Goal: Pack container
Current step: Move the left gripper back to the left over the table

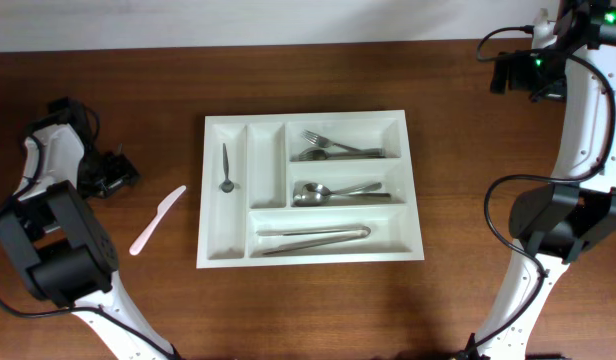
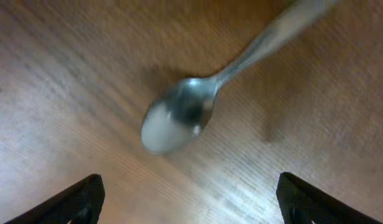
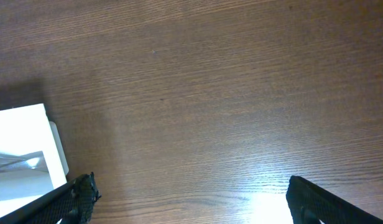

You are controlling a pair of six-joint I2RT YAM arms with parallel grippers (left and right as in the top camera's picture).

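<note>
The container (image 1: 260, 165) lies centered on the table (image 1: 388, 310). Left gripper (image 2: 188, 193), left of the container: spread wide over an apparent spoon (image 2: 179, 118), blurred. Right gripper (image 3: 188, 196), right of the container: spread wide, grasping nothing.

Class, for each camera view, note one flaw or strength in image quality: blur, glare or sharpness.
Overhead: sharp, the container crisp. Left wrist: the spoon is blurred. Right wrist: bright glare on the table near the bottom edge.
</note>
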